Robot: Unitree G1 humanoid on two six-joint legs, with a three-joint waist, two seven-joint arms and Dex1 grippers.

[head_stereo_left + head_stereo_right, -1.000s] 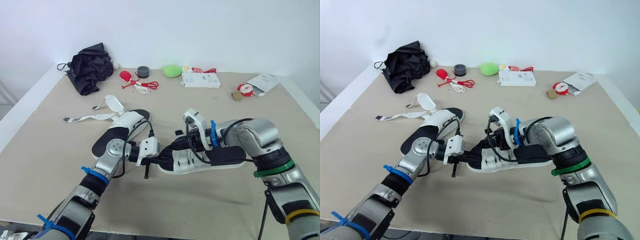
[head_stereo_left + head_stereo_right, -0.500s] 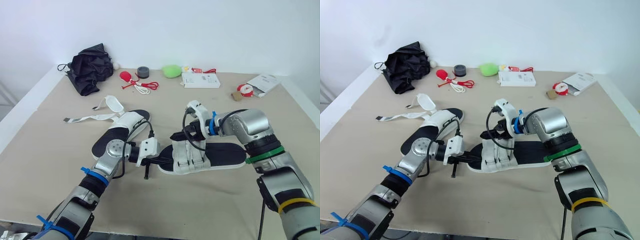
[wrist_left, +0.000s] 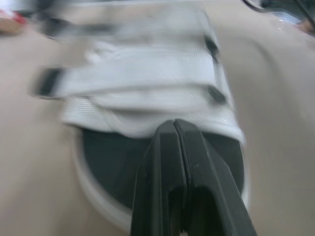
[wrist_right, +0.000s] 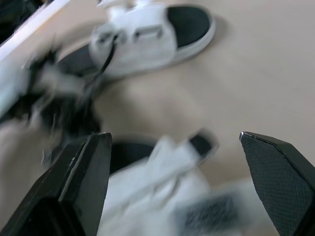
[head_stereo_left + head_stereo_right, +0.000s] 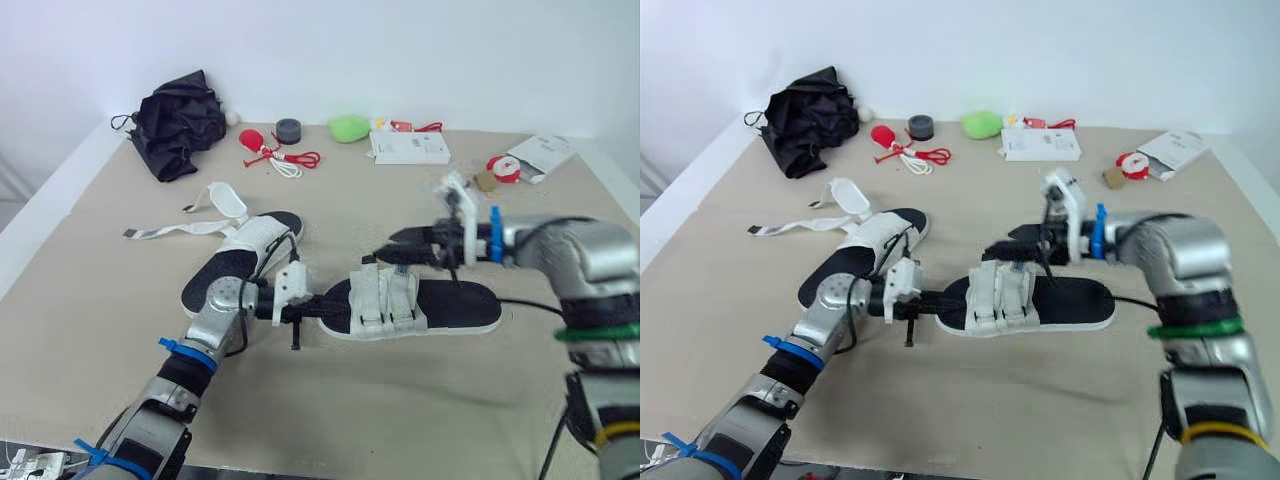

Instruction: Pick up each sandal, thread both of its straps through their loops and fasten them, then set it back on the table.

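my right gripper, spread wide, hovers over the strapped sandal; the unfastened sandal lies nearer my pressed-together left gripper.

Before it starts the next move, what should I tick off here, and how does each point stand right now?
1. Near sandal lying flat on the table: ok.
2. Both its straps laid across the foot bed: ok. Whether they are fully fastened: cannot tell.
3. Right gripper open and holding nothing: ok.
4. Left gripper free of the near sandal: cannot tell. It is shut, right at the toe end.
5. Far sandal fastened: not ok. Its long strap lies loose on the table.
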